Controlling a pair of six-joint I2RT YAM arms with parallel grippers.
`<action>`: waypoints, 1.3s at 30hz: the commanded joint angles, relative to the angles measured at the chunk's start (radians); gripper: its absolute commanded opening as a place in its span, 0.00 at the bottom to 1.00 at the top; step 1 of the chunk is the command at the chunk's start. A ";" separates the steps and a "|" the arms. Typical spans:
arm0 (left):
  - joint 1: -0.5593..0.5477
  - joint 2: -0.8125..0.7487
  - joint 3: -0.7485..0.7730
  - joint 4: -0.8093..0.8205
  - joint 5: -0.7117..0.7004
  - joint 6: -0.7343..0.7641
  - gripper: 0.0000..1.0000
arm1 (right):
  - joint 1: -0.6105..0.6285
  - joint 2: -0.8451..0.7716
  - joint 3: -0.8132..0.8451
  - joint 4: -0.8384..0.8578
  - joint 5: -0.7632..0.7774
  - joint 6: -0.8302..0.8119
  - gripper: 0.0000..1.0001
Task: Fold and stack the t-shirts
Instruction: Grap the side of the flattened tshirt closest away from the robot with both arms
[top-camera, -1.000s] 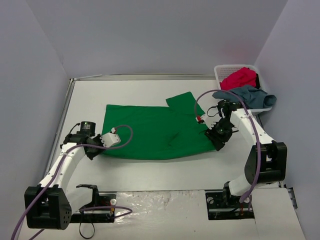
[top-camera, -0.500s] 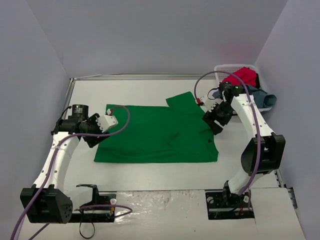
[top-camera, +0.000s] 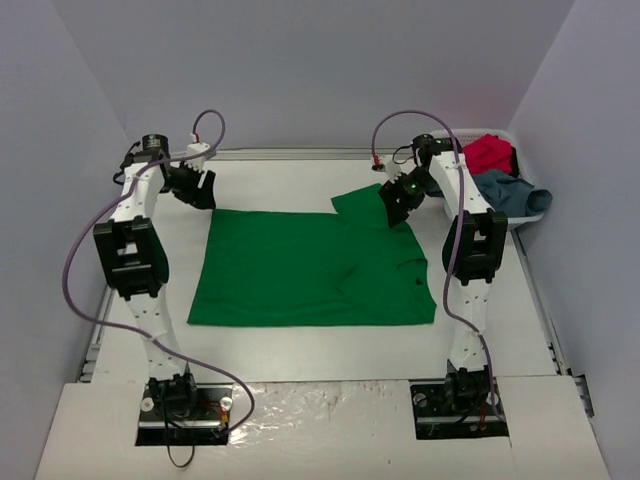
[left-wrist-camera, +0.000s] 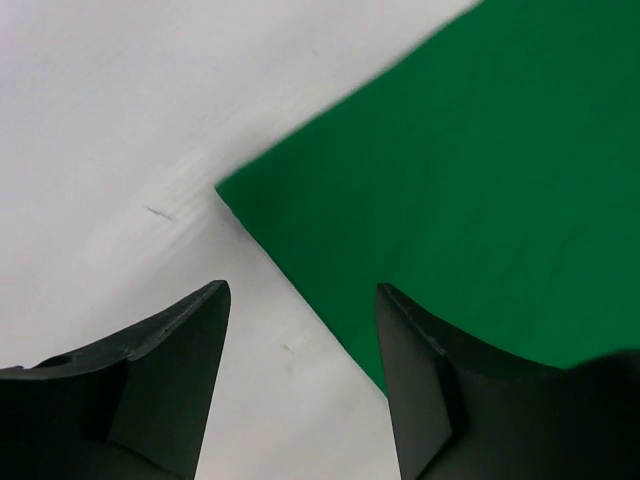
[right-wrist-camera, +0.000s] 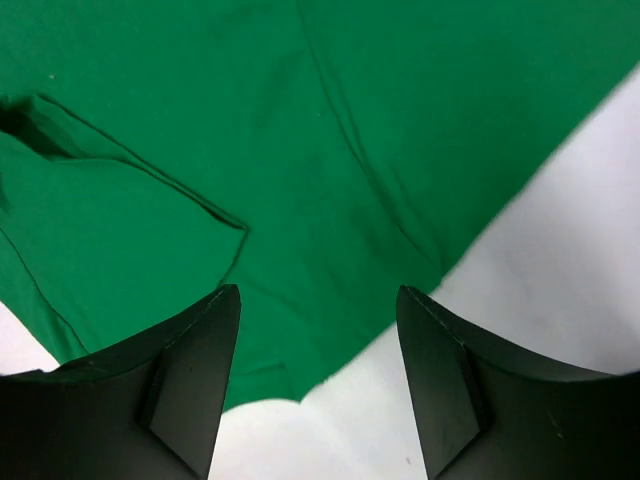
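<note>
Pale grey walls close in a white bench (top-camera: 300, 345), and the green t-shirt (top-camera: 300, 270) lies spread flat across its middle, one sleeve poking toward the far side. It looks like thin, limp cloth: light and unbreakable, but I expect it to sag and wrinkle unless I lift it at two points at once. Corners and hem edges are where I'd pinch.

My left hand (top-camera: 197, 187) hovers at the shirt's far-left corner, fingers spread apart and holding nothing. Its wrist view shows that corner lying just ahead, between the fingers. My right hand (top-camera: 398, 203) hangs over the far-right part by the sleeve, fingers likewise apart and empty.

At the far-right corner sits the white basket (top-camera: 512, 140). The red t-shirt (top-camera: 488, 152) is heaped inside it and the grey-blue t-shirt (top-camera: 505, 190) is draped over its near rim. Neither is folded.
</note>
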 joint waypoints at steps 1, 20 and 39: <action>0.058 0.126 0.229 -0.116 0.171 -0.098 0.58 | 0.000 0.063 0.076 -0.128 -0.071 -0.024 0.59; 0.114 0.551 0.624 -0.172 0.312 -0.212 0.46 | -0.015 0.182 0.107 -0.134 -0.042 -0.035 0.60; 0.114 0.588 0.621 -0.346 0.340 -0.089 0.28 | -0.038 0.187 0.070 -0.135 -0.057 -0.042 0.60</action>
